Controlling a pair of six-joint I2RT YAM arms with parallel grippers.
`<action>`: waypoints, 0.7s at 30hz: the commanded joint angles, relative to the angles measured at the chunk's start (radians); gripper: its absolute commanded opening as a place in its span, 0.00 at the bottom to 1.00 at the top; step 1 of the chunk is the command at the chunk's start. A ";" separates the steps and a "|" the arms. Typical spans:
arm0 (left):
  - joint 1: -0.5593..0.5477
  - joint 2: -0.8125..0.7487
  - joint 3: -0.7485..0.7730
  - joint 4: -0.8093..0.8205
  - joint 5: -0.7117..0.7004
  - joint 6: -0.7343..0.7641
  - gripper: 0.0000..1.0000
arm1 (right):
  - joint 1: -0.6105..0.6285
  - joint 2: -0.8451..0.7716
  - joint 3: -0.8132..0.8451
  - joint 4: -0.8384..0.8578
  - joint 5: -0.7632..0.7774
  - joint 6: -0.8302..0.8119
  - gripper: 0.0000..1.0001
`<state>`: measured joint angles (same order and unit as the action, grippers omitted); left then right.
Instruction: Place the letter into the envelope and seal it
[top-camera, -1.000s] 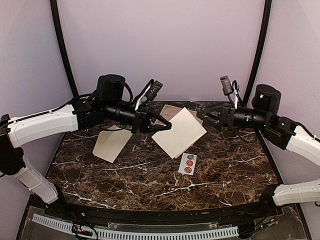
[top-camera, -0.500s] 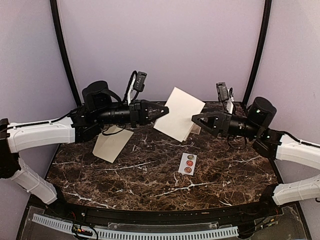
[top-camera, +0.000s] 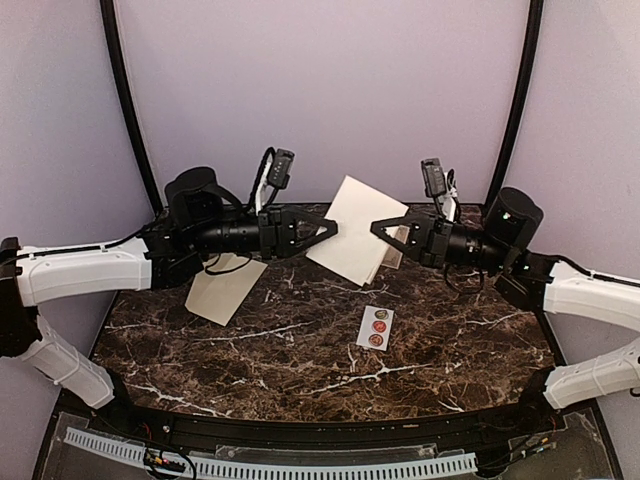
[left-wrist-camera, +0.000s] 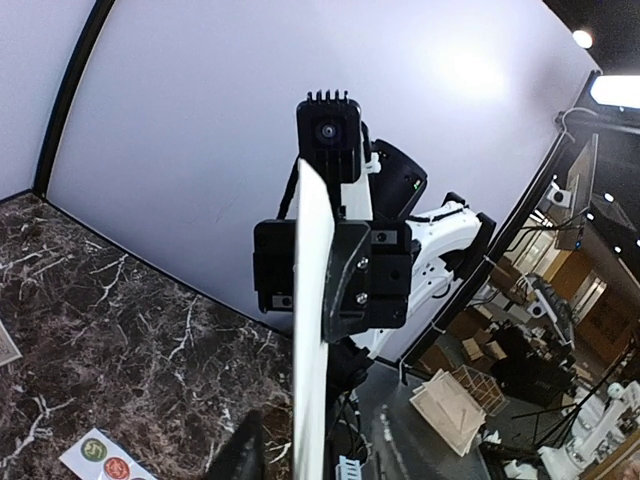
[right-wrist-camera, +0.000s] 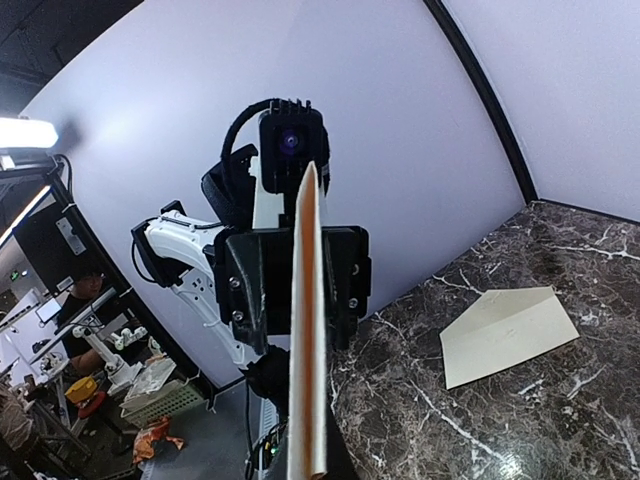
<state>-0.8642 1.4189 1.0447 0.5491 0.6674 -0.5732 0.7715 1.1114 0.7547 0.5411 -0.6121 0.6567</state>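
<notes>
Envelope (top-camera: 222, 288) lies on marble table (top-camera: 300, 350) between lilac walls (top-camera: 330, 90).

Cream sheet (top-camera: 352, 228) hangs aloft between left fingers (top-camera: 322, 226) and right fingers (top-camera: 386, 226).

I wear white plastic arm shells (top-camera: 85, 268), fat black cylindrical joints (top-camera: 195, 190) and loose black cables (top-camera: 262, 178); my left gripper (top-camera: 330, 229) and right gripper (top-camera: 377, 227) are black.

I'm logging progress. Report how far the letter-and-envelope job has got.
Done: the letter is up off the table. In hand: the right end effector pinches one edge; the left end effector sits at the other, jaws apart. Left: the envelope lies flat on the table, so inserting and sealing remain; the sticker strip lies unused.
</notes>
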 joint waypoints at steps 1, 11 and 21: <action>0.000 -0.013 0.062 -0.113 0.000 0.057 0.55 | 0.006 0.007 0.073 -0.106 0.007 -0.095 0.00; 0.014 0.056 0.212 -0.335 0.059 0.166 0.64 | 0.006 0.076 0.201 -0.465 -0.141 -0.266 0.00; 0.014 0.102 0.245 -0.361 0.110 0.158 0.24 | 0.005 0.089 0.238 -0.538 -0.150 -0.329 0.00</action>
<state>-0.8547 1.5185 1.2648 0.2005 0.7315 -0.4187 0.7715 1.1973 0.9524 0.0166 -0.7437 0.3687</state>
